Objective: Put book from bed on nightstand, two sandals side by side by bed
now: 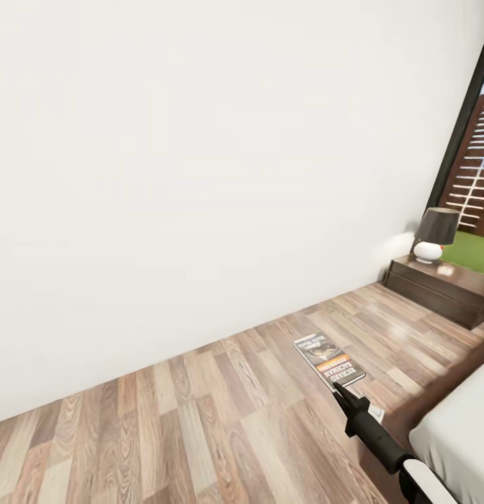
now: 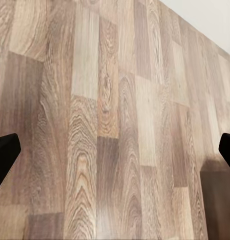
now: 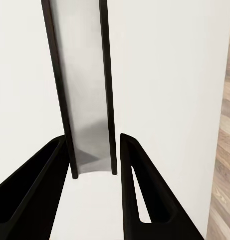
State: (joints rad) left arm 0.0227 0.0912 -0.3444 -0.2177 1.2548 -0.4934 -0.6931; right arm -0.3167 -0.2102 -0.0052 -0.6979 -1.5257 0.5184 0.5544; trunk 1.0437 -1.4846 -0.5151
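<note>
White wall and wood-plank floor (image 1: 200, 413) make up most of the head view, with a dark-framed window (image 1: 473, 112) at the far right and lawn and a slatted fence beyond it.

Item one, the book (image 1: 329, 359): I hold it in my right gripper (image 1: 343, 394), raised above the floor and not resting on it. The right wrist view confirms this: the book's thin edge stands between my two dark fingers (image 3: 139, 190), which appear closed against it. The book is therefore off the bed (image 1: 460, 434), whose pale mattress corner and dark frame sit at the lower right of the head view. It is not yet on a nightstand.

Item two, the nightstand (image 1: 441, 287): it stands against the wall by the window, well apart from the book. A lamp (image 1: 435, 234) with a dark shade and white base occupies its top near the wall-side edge; I judge the front part of the top free for the book.

Item three, my left gripper (image 2: 115, 150): fingers spread wide, nothing between them, wood planks beyond.

Item four, the sandals: unverified at this moment. I judge that part outstanding, along with setting the book down.
</note>
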